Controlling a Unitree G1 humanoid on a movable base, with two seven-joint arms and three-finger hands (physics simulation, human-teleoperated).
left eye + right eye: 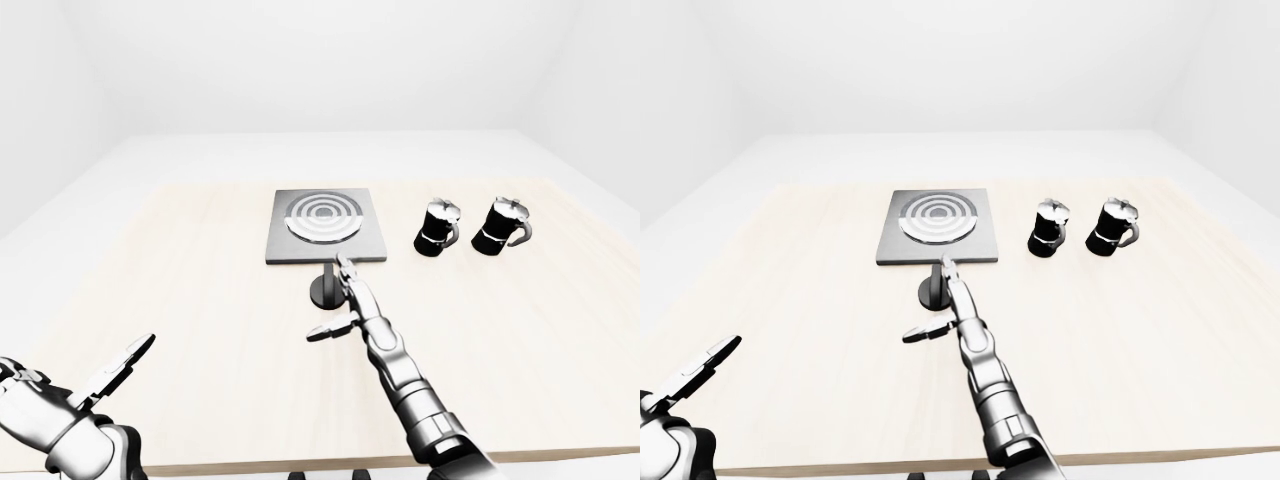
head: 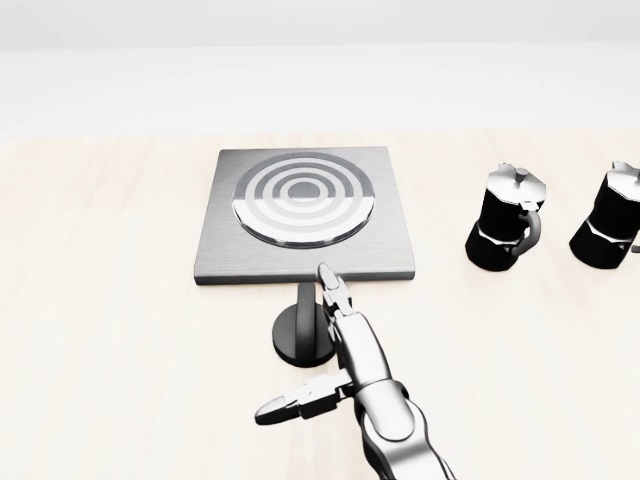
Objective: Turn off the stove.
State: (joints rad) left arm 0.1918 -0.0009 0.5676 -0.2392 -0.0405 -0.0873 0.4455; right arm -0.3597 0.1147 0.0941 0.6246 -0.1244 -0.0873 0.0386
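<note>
The stove (image 2: 305, 215) is a grey square plate with a ringed burner (image 2: 302, 195), lying on the table in the middle of the head view. Its black round knob (image 2: 300, 333), with an upright handle, stands just below the plate's lower edge. My right hand (image 2: 300, 345) reaches up from the bottom. Its long fingers (image 2: 333, 292) lie along the knob's right side, and its thumb (image 2: 290, 405) sticks out to the left below the knob. The hand is open and not closed round the knob. My left hand (image 1: 125, 362) is open and empty at the bottom left of the left-eye view.
Two black moka pots (image 2: 505, 232) (image 2: 608, 228) stand to the right of the stove. The light wooden table (image 1: 200, 300) spreads wide, and its near edge runs along the bottom of the eye views. White walls and floor lie beyond it.
</note>
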